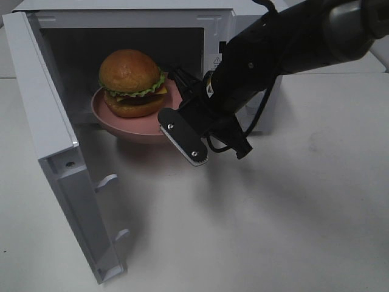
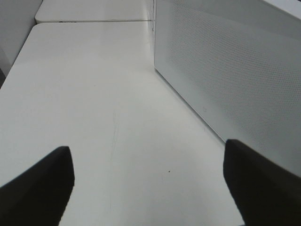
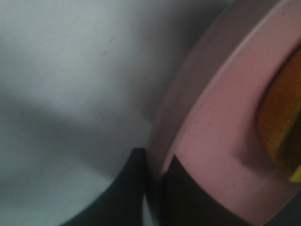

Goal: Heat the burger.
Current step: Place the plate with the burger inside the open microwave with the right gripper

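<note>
Burger [image 1: 130,82] upright, dome up, on pink plate [image 1: 130,132] in open microwave [image 1: 234,36] mouth. Right gripper [image 3: 154,162] clamps the plate rim. Left gripper [image 2: 148,183] jaws apart over white table [image 2: 94,94].

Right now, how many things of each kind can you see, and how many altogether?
burger: 1
pink plate: 1
microwave: 1
grippers: 2, the left gripper and the right gripper
Total: 5
</note>
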You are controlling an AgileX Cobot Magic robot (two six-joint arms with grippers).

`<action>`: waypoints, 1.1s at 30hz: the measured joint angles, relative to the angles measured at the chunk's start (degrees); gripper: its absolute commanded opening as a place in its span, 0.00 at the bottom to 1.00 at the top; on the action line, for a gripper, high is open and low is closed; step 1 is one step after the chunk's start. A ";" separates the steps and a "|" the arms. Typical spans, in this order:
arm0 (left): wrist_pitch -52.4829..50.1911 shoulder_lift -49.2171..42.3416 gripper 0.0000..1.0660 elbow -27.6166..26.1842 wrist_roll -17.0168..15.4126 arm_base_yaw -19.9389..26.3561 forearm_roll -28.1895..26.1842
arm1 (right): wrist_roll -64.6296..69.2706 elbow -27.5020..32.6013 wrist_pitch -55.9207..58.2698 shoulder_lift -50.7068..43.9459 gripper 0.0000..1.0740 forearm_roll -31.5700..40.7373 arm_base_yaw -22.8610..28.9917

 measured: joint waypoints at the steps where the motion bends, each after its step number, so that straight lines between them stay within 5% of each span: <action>1: 0.00 0.00 0.77 0.00 0.00 0.00 0.00 | 0.00 0.00 0.00 0.00 0.00 0.00 0.00; 33: 0.00 0.00 0.77 0.00 0.00 0.00 0.00 | 12.83 -27.44 11.75 16.67 0.00 -4.07 0.00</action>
